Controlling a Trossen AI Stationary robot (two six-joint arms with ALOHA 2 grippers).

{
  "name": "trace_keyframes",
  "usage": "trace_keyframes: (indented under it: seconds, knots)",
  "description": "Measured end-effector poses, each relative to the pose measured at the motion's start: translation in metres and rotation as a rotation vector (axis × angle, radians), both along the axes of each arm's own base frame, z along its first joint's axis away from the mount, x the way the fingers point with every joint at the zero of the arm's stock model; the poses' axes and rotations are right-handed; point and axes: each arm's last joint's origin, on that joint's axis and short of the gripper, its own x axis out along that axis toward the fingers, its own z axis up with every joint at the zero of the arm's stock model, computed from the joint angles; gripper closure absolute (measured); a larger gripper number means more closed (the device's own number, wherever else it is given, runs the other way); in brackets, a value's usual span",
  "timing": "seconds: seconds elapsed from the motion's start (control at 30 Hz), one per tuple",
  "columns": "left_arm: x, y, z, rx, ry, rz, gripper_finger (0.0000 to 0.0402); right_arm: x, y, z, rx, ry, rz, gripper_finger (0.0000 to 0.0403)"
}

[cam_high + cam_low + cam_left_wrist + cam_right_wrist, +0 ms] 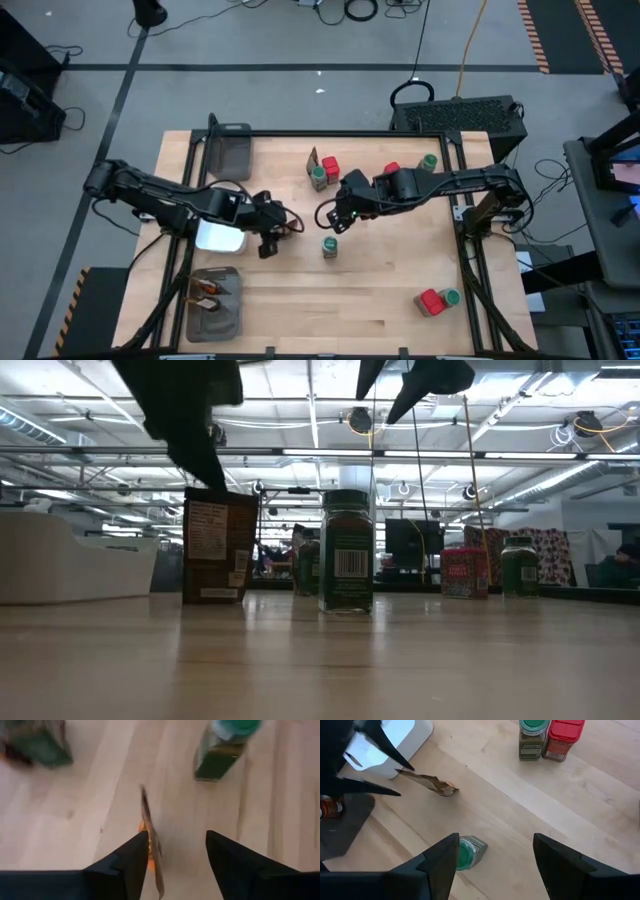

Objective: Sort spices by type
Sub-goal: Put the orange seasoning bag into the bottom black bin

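1. The left gripper (268,245) hovered over the desk (330,310) just beside the white dish (220,236); its fingers (125,865) stood apart, with a brown-orange sachet (151,845) upright between them, against one finger and clear of the other.
2. The right gripper (335,219) hung near the middle of the desk, fingers wide and empty; a green-lidded jar (466,853) stood on the wood below and just ahead of it.
3. That jar (329,245) stood between the two grippers, near the sachet but apart from it.
4. Towards the back edge, a sachet, a green-lidded jar and a red box (330,165) crowded together; another red box and jar (428,162) sat partly hidden under the right arm.
5. A red box (430,299) touching a green-lidded jar (450,297) stood well apart at the front right.
6. One grey mesh tray (213,300) at the front left held some sachets; another tray (232,150) lay at the back left.
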Motion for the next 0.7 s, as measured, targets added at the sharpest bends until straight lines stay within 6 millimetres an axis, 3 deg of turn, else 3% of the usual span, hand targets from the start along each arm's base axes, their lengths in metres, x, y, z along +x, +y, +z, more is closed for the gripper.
trace_keyframes:
  seconds: [0.37, 0.7]
  knots:
    - [-0.004, 0.002, 0.053, 0.418, -0.03, -0.472, 0.0164, -0.001, 0.001, 0.0, 0.012, 0.01, 0.013, 0.0165]
    - [-0.003, 0.003, 0.041, 0.863, 0.148, -1.131, 0.0164, -0.001, 0.003, -0.001, 0.016, 0.017, 0.027, 0.0165]
